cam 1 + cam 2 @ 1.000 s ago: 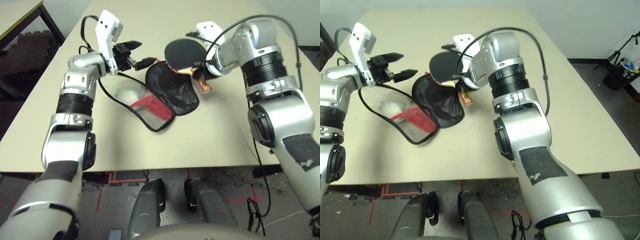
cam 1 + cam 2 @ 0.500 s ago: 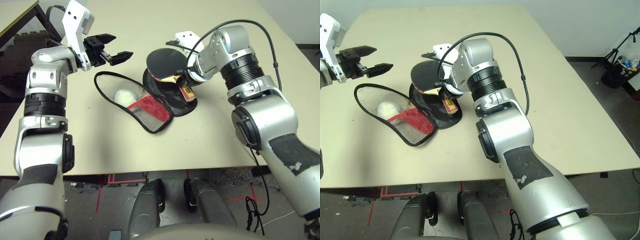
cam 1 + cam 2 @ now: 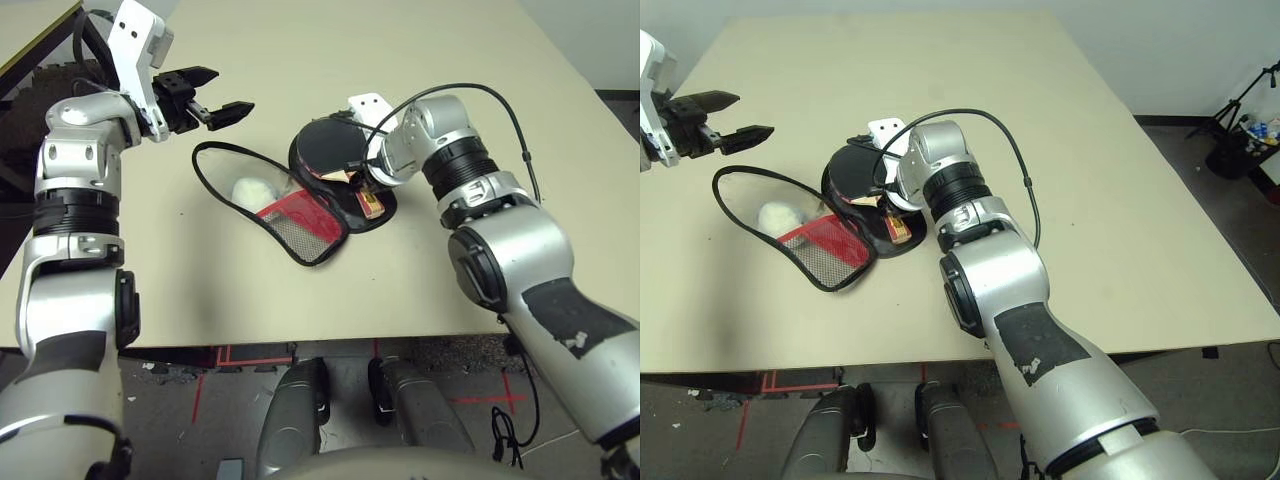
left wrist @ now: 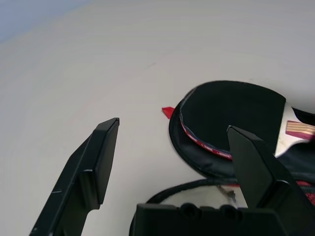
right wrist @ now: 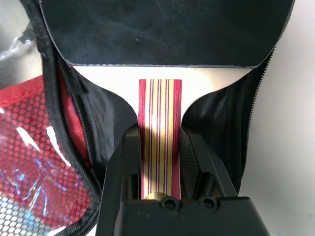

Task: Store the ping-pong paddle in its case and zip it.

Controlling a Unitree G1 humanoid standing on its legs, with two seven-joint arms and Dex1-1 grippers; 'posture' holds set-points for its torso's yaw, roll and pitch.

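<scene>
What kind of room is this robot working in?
Probably a lab or workshop rather than a home: a plain beige table, red tape marks on the floor, and a black tripod standing in the corner with gear beside it.

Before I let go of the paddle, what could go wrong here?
1. The right pincer grips the handle while the ping-pong paddle lies on the case's black half; opening may nudge it off-centre.
2. The case's red mesh flap lies spread open with a white plush ball inside its rim; folding it shut may drag the ball in.
3. The left pincer hovers open, away from the flap, so nothing steadies the case.
</scene>
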